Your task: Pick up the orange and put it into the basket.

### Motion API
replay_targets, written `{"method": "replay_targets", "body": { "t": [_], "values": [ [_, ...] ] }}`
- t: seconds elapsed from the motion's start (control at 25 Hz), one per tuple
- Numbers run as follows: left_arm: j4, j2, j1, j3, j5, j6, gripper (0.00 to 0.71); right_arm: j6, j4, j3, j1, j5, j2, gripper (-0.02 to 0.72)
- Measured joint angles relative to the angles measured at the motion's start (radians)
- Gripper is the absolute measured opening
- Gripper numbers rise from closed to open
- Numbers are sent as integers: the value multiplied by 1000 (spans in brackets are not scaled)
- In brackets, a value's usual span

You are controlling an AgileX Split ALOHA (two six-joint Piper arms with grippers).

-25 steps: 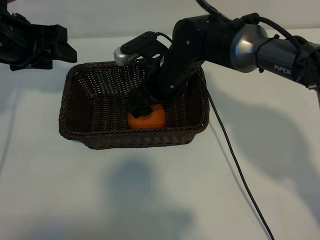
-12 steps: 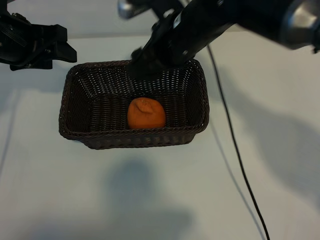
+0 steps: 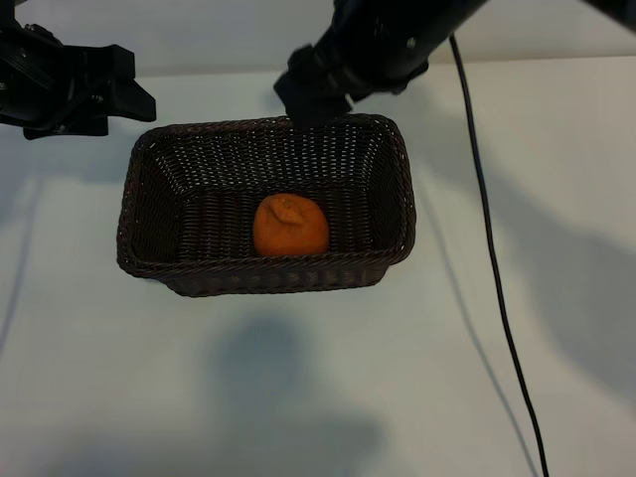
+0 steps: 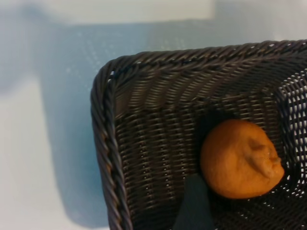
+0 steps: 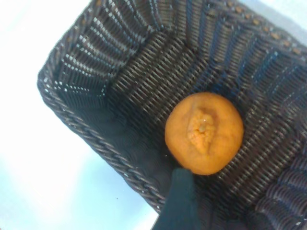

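White table (image 3: 298,397), orange (image 3: 289,226) resting in basket (image 3: 149,169), right end effector (image 3: 313,94) above, fingers apart, empty

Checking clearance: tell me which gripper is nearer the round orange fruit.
Right. The right gripper hangs over the far rim of the dark woven wicker basket; the left gripper sits beyond its corner, farther from the orange.

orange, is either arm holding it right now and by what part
Nothing is held. The orange lies free in the basket, with the right gripper above the far rim.
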Motion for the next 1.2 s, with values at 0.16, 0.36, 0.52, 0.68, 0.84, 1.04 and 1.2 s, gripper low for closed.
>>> {"method": "replay_targets", "body": {
  "t": [0.16, 0.36, 0.52, 0.68, 0.84, 1.04, 1.2],
  "values": [
    [-14, 0, 0, 0, 0, 0, 590, 6, -33, -38, 0, 54, -2, 602],
    [-25, 0, -10, 0, 0, 5, 590, 20, -63, -38, -3, 71, -2, 602],
    [-26, 0, -38, 0, -1, 22, 590, 21, -65, -39, -4, 84, 15, 602],
    [-27, 0, -59, 0, -15, 25, 589, 22, -65, -39, -4, 101, 59, 601],
    [-27, 1, -59, 0, -27, 25, 589, 22, -65, -39, -4, 105, 78, 601],
    [-27, 22, -59, 0, -30, 26, 589, 22, -65, -39, -4, 102, 79, 601],
    [-27, 27, -59, 0, -40, 26, 589, 22, -65, -39, -4, 100, 79, 601]
  ]
}}
